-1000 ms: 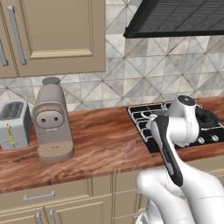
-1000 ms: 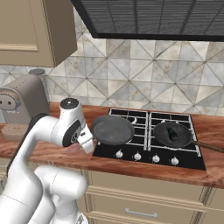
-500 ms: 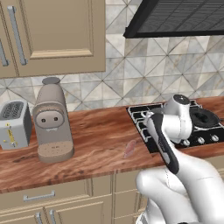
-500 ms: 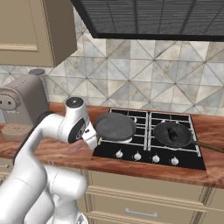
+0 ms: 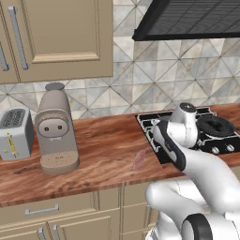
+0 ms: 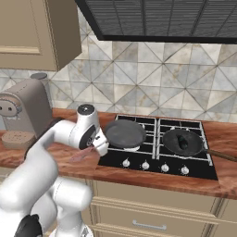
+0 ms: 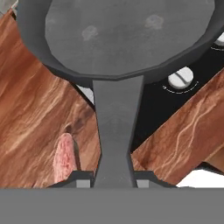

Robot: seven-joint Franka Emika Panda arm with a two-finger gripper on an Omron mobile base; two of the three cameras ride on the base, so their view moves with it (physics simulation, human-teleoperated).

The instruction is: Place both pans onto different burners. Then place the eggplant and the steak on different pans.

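My gripper (image 7: 113,180) is shut on the short thick handle (image 7: 114,127) of the matte grey pan (image 7: 131,35). That grey pan (image 6: 124,133) lies over the front left burner of the black cooktop (image 6: 152,159), with the gripper (image 6: 99,148) at its left rim. I cannot tell whether the pan touches the grate. The darker pan (image 6: 182,142) sits on the front right burner with the dark eggplant (image 6: 183,139) inside it and its long handle pointing right. The reddish steak (image 6: 82,155) lies on the wooden counter just left of the cooktop, below my hand (image 7: 64,157).
A row of silver knobs (image 6: 155,165) lines the cooktop's front edge. A coffee machine (image 5: 55,129) and a toaster (image 5: 15,132) stand at the counter's left. Wall cabinets (image 5: 56,37) and a range hood (image 6: 157,18) hang overhead. The back burners (image 6: 178,125) are bare.
My arm has swung a little to the right, carrying the grey pan slightly farther over the cooktop. The dark pan, eggplant and steak have stayed put.
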